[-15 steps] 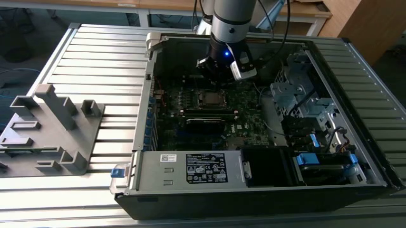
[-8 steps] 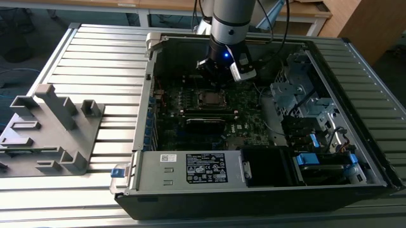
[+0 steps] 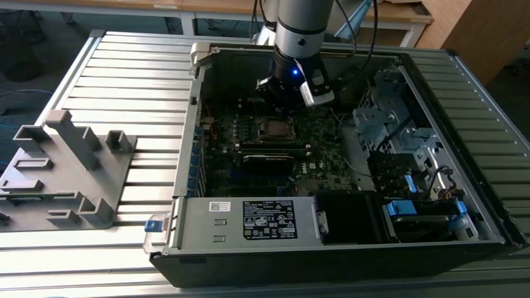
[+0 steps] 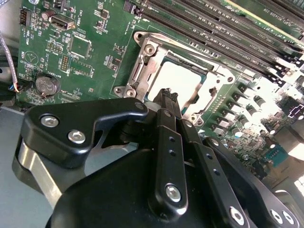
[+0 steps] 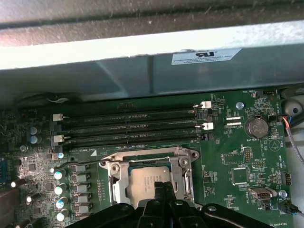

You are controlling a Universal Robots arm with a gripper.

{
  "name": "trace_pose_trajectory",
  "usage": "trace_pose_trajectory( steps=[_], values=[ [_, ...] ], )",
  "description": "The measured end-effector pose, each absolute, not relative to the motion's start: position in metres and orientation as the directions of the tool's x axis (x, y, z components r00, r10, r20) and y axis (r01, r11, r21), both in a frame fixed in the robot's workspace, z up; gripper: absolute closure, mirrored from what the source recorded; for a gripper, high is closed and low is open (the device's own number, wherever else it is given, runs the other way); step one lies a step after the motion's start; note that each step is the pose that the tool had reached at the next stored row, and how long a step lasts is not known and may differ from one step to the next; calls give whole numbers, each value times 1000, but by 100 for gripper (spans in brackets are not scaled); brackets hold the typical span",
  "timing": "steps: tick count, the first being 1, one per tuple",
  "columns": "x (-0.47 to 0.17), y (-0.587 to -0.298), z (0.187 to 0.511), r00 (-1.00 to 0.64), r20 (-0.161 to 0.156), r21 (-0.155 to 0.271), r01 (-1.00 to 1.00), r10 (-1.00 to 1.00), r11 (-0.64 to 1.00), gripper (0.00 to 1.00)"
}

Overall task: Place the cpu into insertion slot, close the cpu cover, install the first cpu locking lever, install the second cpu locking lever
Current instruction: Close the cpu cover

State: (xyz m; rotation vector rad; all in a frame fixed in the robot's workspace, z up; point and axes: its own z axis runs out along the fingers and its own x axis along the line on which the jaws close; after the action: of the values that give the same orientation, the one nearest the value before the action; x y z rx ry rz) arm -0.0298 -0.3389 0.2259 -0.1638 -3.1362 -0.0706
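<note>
Hovering jaws: pressed together, 12 o'clock of silvery square-frame cover [image 3: 263,129], exterior view
Dull grey square cpu [image 5: 140,185]: sitting inside it

I can make out none of the print. In the exterior view, a small white sticker [image 3: 218,207] and a black label [image 3: 269,220] sit on the grey power supply box [image 3: 198,231]. In the first wrist view, a white strip label [image 5: 206,56] is on the case wall [image 5: 118,78]. Fine white lettering dots the green motherboard [image 5: 228,142].
</note>
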Motion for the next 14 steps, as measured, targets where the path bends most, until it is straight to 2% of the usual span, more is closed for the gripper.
trace_pose_trajectory(
  steps=[14],
  values=[
    [-33,-339,224,-995,0,45,104,104,994,89]
  ],
)
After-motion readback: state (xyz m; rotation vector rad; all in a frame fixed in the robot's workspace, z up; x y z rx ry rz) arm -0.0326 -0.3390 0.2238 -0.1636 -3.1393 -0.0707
